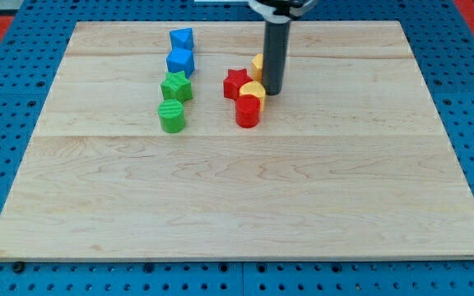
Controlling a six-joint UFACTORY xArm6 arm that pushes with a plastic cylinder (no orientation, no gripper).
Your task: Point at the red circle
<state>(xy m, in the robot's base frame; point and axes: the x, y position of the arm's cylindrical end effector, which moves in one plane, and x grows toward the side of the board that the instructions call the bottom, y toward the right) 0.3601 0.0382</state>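
Bright, even overhead light; the pale worktop [237, 189] shows no glare. Shadows are short and soft, close under the green blocks [173, 103] and the rod [273, 57]. Focus is fair throughout, with slight softness and straight edges.

camera view: single, raised, in front of the desk [237, 205] | tilts down toward far edge | mid-range, whole desk framed | rod cut off at view's top

My tip [272, 90] rests just above-right of red circle [248, 113], touching yellow block [253, 92]. Red star [235, 83] sits left.
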